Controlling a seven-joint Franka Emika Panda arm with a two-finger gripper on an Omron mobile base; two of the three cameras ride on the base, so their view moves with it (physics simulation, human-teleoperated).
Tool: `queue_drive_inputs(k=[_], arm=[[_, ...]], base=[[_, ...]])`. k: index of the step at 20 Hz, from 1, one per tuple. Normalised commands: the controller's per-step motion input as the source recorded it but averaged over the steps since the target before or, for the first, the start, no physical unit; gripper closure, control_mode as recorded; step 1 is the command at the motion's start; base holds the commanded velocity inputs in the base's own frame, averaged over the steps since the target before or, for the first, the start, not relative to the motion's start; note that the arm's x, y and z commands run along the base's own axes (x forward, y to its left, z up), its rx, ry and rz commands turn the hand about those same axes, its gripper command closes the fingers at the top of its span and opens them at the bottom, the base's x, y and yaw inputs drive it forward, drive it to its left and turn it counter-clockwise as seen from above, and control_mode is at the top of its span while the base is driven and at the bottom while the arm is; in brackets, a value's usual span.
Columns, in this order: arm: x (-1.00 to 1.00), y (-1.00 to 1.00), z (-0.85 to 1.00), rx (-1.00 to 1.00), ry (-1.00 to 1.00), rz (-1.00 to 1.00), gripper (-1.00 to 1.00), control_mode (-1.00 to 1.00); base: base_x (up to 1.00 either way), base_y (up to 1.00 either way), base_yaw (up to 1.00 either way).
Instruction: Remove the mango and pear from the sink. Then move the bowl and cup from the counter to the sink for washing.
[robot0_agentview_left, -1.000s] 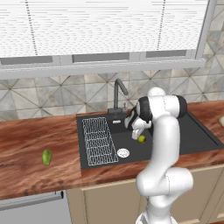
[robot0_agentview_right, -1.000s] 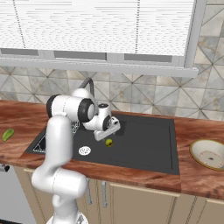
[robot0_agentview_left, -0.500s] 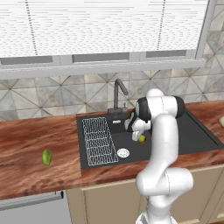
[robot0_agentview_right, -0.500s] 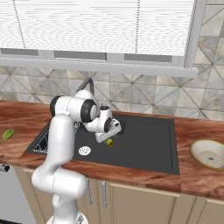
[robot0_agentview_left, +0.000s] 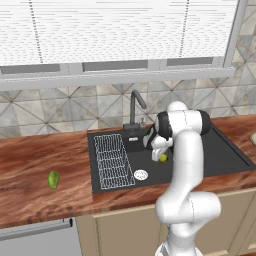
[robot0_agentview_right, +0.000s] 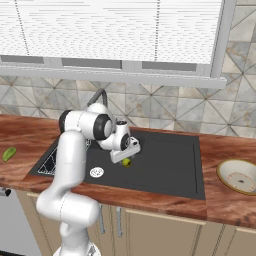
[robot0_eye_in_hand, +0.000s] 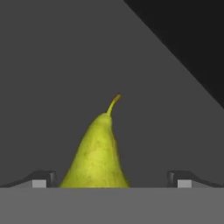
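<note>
So the end effector is down in the sink basin with its fingers spread wide on either side of the pear, nothing gripped yet. I'd drop a touch lower and close around the fat belly, since the narrow neck would probably slip. Going left to right: the mango sits out on the desk's left end, wire rack and faucet stand near the arm, and the bowl waits at the desk's right end.
</note>
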Motion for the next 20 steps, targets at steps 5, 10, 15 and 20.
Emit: queue_drive_inputs(k=[5, 10, 15, 20], arm=[[-0.01, -0.07, 0.0, 0.0, 0.07, -0.05, -1.0, -1.0], [-0.07, -0.05, -0.01, 0.0, 0.05, -0.04, -1.0, -1.0], [-0.15, -0.02, -0.04, 0.0, 0.01, -0.04, -1.0, -1.0], [-0.21, -0.02, -0.06, 0.0, 0.0, -0.04, -1.0, -1.0]], base=[[0.0, 0.0, 0.0], [0.0, 0.0, 0.0], [0.0, 0.0, 0.0], [0.0, 0.0, 0.0]])
